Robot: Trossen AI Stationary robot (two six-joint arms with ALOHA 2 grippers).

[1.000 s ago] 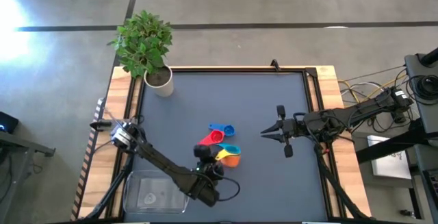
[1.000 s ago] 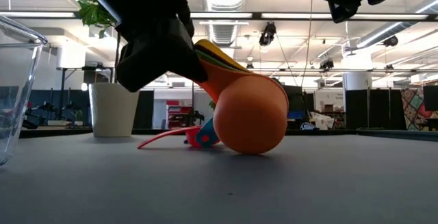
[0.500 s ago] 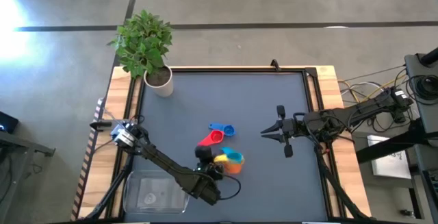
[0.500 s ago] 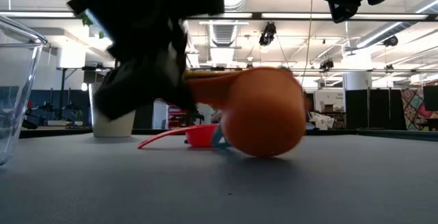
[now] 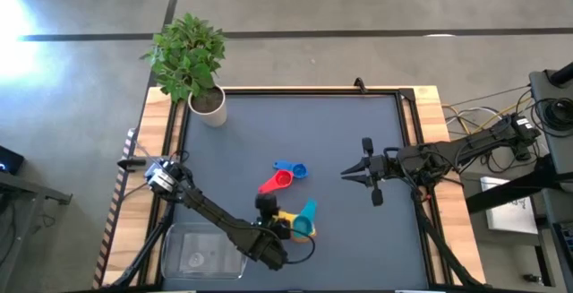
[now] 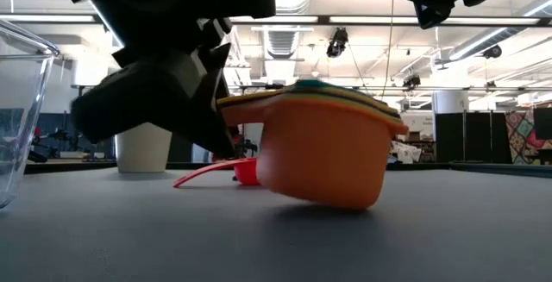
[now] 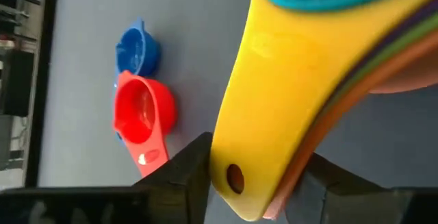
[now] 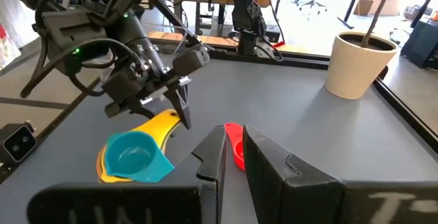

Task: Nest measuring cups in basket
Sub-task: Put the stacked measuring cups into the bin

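The left hand is opening around the handles of the nested cup stack, bowls pointing toward 3 o'clock. The basket lies at its 8 o'clock, near on the bench. The right hand, fingers pressed together, waits at 3 o'clock, farther off.

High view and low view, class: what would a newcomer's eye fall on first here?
The stack of nested plastic measuring cups, orange outermost and teal on top, its handles between the left gripper's opening fingers near the table's front. Behind it lie a red cup and a blue cup on the dark mat.
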